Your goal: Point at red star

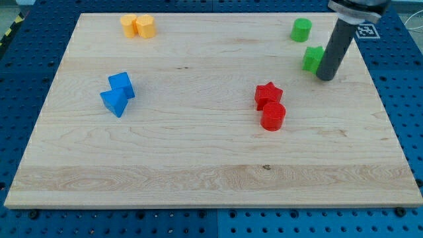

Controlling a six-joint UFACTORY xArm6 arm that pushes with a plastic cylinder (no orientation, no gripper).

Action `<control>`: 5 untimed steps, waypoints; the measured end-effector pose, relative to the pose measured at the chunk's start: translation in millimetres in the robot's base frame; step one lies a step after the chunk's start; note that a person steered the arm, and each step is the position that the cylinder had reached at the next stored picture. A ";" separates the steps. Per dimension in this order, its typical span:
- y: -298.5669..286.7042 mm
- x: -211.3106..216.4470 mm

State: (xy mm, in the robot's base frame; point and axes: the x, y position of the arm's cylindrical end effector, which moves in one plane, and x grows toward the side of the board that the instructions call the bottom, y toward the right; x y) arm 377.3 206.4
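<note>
The red star (268,94) lies right of the board's middle. A red cylinder (273,116) touches it just below. My tip (325,78) is up and to the right of the red star, well apart from it. The tip stands right beside a green block (312,59), at its right side. The dark rod rises from the tip toward the view's top right.
A green cylinder (301,30) stands near the top right. Two yellow blocks (138,26) sit together at the top left. Two blue blocks (118,94) sit together at the left. The wooden board (211,178) lies on a blue perforated table.
</note>
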 end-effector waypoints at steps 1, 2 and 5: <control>-13.9 -22.7; -19.2 -47.0; -14.7 -23.7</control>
State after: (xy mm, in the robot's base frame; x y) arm 353.6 191.7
